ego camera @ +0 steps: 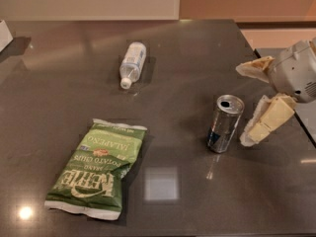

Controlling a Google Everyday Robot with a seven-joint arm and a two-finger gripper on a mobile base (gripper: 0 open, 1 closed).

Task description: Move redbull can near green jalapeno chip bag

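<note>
The redbull can (224, 125) is slim and silver with blue patches low on its side. It stands upright on the dark table (197, 58), right of centre. The green jalapeno chip bag (96, 169) lies flat at the front left, well apart from the can. My gripper (244, 104) comes in from the right edge, just right of the can. It is open and empty. One pale finger (256, 66) is behind and above the can and the other (265, 121) is close beside the can's right side.
A clear plastic bottle with a white cap (132, 63) lies on its side at the back centre. A white object (4, 33) sits at the far left edge. The table's right edge (276, 88) runs under my gripper.
</note>
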